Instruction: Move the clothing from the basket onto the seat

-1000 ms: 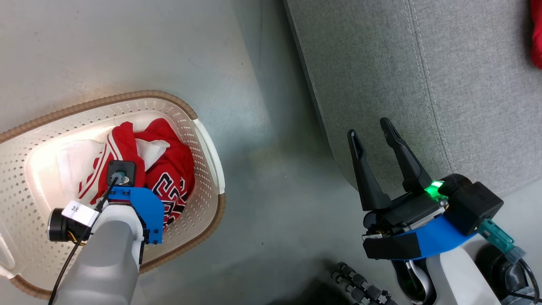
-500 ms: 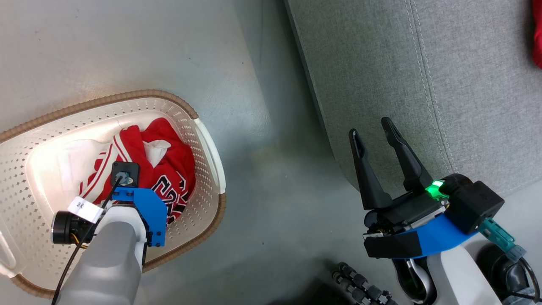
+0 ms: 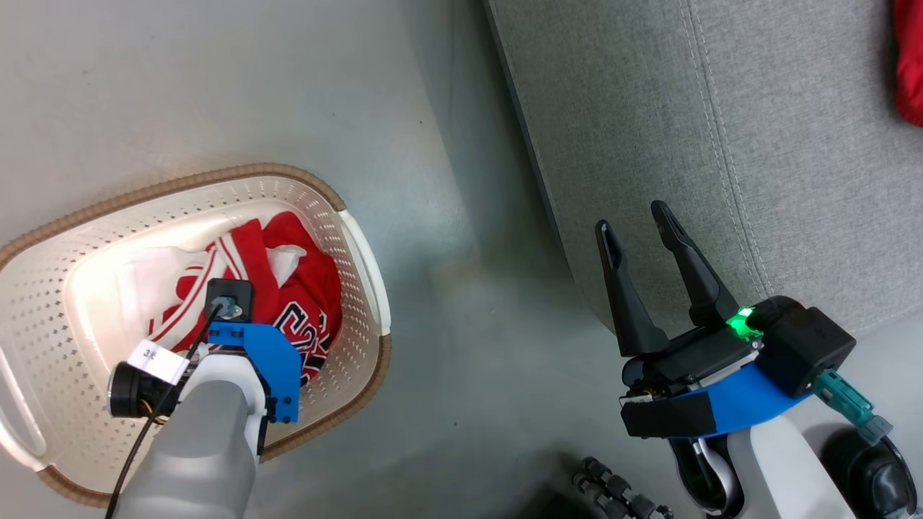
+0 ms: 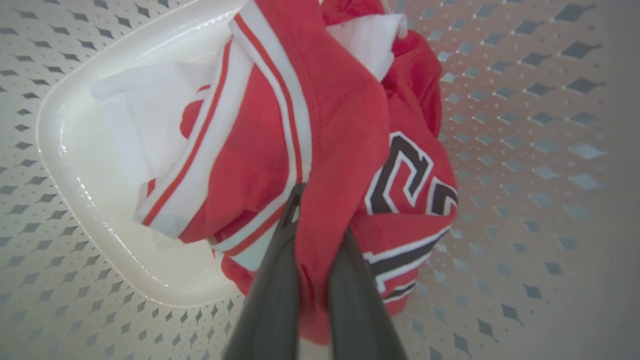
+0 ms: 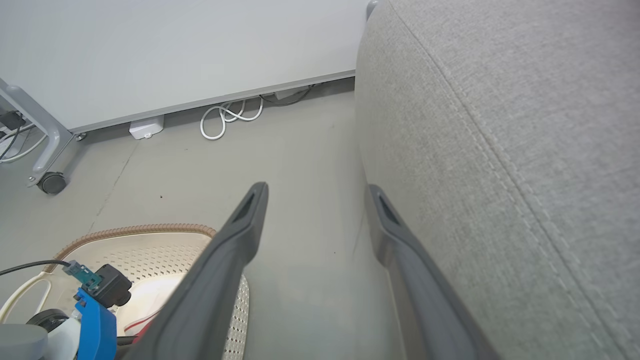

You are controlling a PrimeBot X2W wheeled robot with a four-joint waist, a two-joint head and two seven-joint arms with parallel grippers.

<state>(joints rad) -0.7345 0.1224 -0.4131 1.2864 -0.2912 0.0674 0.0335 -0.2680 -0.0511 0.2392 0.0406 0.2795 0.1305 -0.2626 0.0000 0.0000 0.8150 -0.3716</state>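
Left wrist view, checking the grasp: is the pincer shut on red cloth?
Yes, the left pincer pinches a fold of the red white-trimmed garment.

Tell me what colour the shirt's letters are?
Black lettering with white edging; left wrist view shows it best.

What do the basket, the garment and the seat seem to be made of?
Basket: probably glossy moulded plastic, given its shine and punched holes. Garment: soft matte cloth, likely synthetic; it folds and shows stitching. Seat: matte grey woven upholstery; weave and stitched seams show.
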